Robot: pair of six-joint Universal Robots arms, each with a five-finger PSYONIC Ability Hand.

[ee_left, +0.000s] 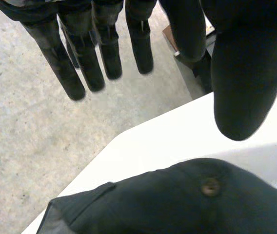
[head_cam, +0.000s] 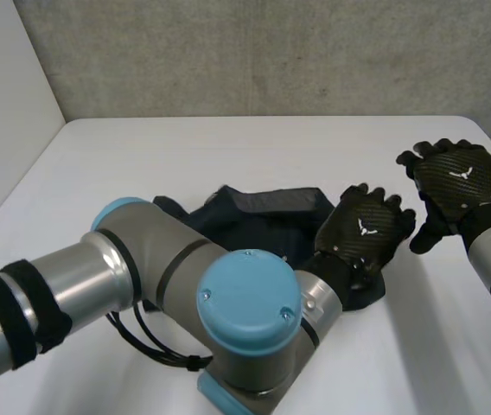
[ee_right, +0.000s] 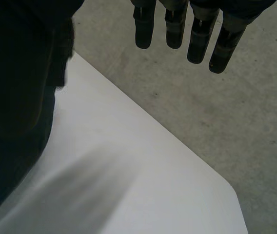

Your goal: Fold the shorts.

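Note:
Dark navy shorts (head_cam: 258,216) lie bunched near the middle of the white table (head_cam: 228,147). My left arm reaches across them from the near left. Its left hand (head_cam: 362,232) hovers over the shorts' right end, fingers straight and holding nothing. In the left wrist view, the fingers (ee_left: 82,63) and thumb (ee_left: 243,83) spread above the shorts (ee_left: 177,204), whose waist button (ee_left: 210,186) faces up under the palm. My right hand (head_cam: 460,177) is raised over the table's right side, apart from the cloth. In the right wrist view its fingers (ee_right: 177,27) hang straight and empty.
A grey concrete wall (head_cam: 271,52) rises behind the table's far edge, and a white wall (head_cam: 3,130) stands at the left. The table's far right corner (head_cam: 475,121) lies just beyond my right hand. Bare tabletop (ee_right: 128,175) stretches under that hand.

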